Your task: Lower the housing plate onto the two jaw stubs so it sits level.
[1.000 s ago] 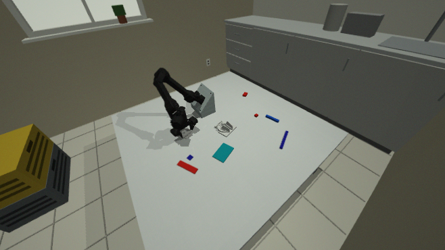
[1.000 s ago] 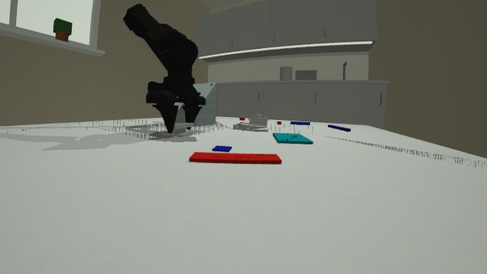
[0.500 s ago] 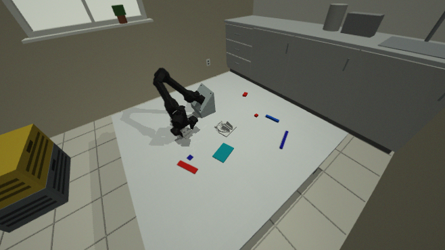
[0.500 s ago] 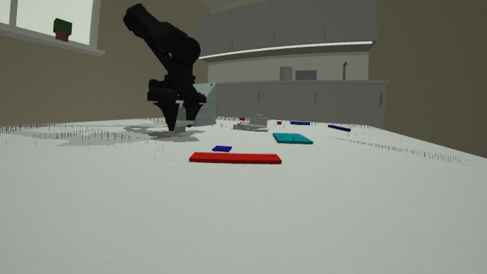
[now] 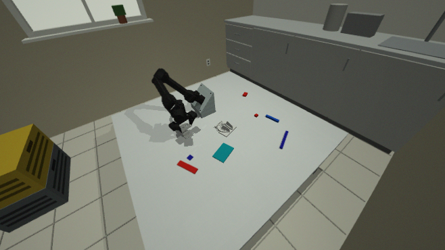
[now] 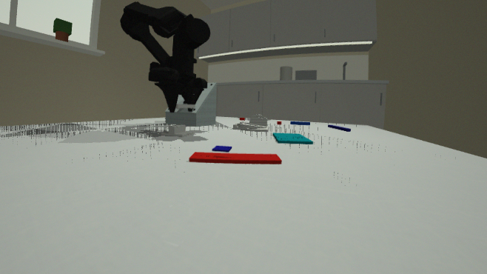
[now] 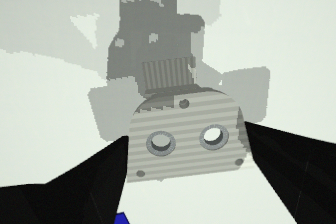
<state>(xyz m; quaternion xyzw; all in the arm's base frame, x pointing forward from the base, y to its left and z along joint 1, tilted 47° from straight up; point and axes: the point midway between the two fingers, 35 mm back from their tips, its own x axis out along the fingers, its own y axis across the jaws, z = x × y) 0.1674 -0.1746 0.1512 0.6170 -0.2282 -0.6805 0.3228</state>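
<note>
My gripper is shut on the housing plate, with one finger at each side edge. The plate is pale grey and rounded along one edge, with two ringed holes and three small dark holes. It hangs clear above the table in the exterior view. A pale ribbed block stands on the table below it. The grey gripper assembly lies apart, to the right of my gripper in the top and exterior views. Its pins and stubs are too small to tell apart.
A teal plate, a red bar and a small blue square lie nearer the front. Two blue bars lie right of the assembly. The wedge-shaped arm mount stands behind my gripper.
</note>
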